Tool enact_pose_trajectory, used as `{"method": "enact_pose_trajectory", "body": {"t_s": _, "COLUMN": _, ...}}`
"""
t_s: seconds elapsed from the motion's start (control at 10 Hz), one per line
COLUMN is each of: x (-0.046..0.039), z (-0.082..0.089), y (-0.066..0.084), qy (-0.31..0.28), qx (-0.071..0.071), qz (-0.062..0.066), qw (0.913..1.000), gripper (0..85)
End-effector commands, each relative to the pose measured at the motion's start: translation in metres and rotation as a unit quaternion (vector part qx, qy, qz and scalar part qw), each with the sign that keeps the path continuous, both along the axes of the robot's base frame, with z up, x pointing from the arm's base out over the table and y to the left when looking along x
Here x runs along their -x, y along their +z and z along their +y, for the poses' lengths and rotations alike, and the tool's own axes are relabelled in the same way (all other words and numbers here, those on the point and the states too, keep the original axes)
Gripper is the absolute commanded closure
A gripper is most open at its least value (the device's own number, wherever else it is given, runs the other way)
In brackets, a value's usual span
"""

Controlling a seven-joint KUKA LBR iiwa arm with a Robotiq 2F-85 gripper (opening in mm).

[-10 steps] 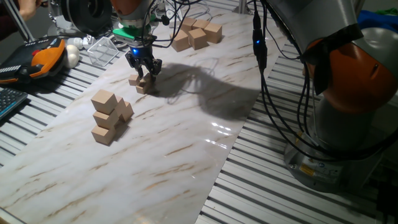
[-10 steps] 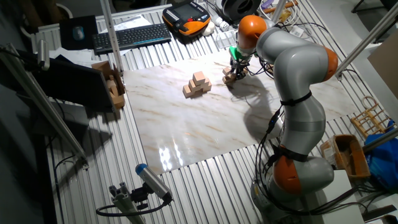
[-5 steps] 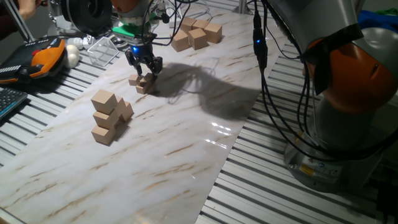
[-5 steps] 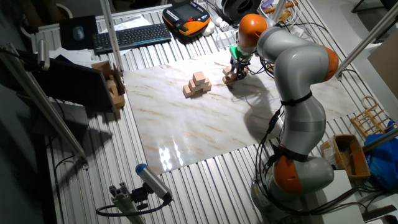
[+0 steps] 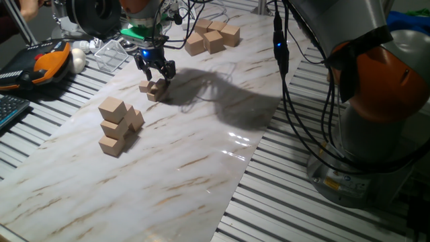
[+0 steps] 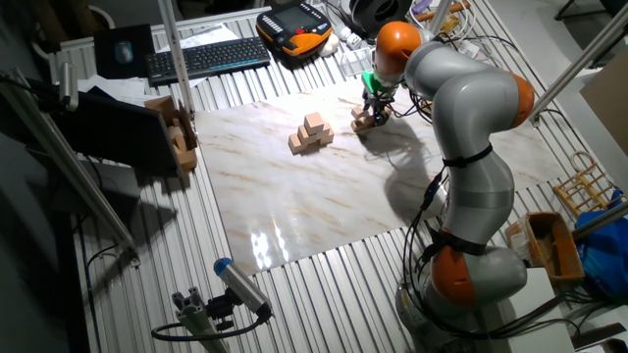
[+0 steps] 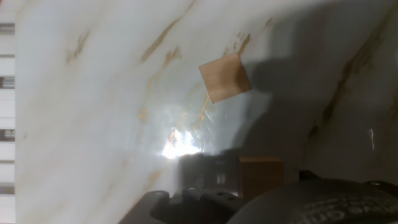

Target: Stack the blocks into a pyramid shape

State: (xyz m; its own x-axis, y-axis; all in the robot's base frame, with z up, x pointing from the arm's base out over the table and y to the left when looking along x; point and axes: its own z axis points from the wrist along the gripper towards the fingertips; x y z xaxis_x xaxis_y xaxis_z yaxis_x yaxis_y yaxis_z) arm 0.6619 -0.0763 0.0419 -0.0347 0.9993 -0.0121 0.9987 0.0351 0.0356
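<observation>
My gripper (image 5: 158,78) hangs just above the marble board (image 5: 201,154) near its far left side, and is open above one tiny tan block (image 7: 260,176). In the hand view that block sits tight against a dark finger (image 7: 208,174). Two more tiny blocks rest on the board right under the gripper, one to the left (image 5: 144,87) and one below the fingers (image 5: 156,93). The hand view shows one loose block (image 7: 225,77) lying turned on the marble. From the other fixed view the gripper (image 6: 374,112) covers most of the small blocks (image 6: 361,124).
A pile of medium tan cubes (image 5: 117,126) (image 6: 312,133) stands nearer the front left. Larger wooden cubes (image 5: 213,35) cluster at the board's far end. An orange pendant (image 5: 48,60), a clear box (image 5: 111,54) and cables lie off the board's left edge.
The gripper has risen slightly from the cluster of tiny blocks, with its finger spacing wider. The blocks on the board have not shifted.
</observation>
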Motion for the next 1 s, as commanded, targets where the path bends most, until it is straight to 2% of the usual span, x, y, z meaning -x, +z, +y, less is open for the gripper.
{"method": "enact_pose_trajectory", "body": {"t_s": 0.0, "x": 0.0011, "z": -0.001, "y": 0.003, "qy": 0.002, "qx": -0.006, "qz": 0.002, "qw": 1.0000, "gripper": 17.0}}
{"method": "enact_pose_trajectory", "body": {"t_s": 0.2, "x": 0.0062, "z": 0.000, "y": 0.021, "qy": 0.009, "qx": -0.021, "qz": 0.011, "qw": 0.9997, "gripper": 17.0}}
{"method": "enact_pose_trajectory", "body": {"t_s": 0.4, "x": 0.0092, "z": 0.001, "y": 0.033, "qy": 0.018, "qx": -0.018, "qz": 0.019, "qw": 0.9995, "gripper": 17.0}}
{"method": "enact_pose_trajectory", "body": {"t_s": 0.7, "x": 0.0107, "z": 0.000, "y": 0.029, "qy": 0.032, "qx": -0.015, "qz": 0.022, "qw": 0.9991, "gripper": 17.0}}
{"method": "enact_pose_trajectory", "body": {"t_s": 0.8, "x": 0.0136, "z": -0.001, "y": 0.027, "qy": 0.038, "qx": -0.018, "qz": 0.020, "qw": 0.9989, "gripper": 34.0}}
{"method": "enact_pose_trajectory", "body": {"t_s": 0.9, "x": 0.0153, "z": -0.001, "y": 0.030, "qy": 0.041, "qx": -0.022, "qz": 0.022, "qw": 0.9986, "gripper": 34.0}}
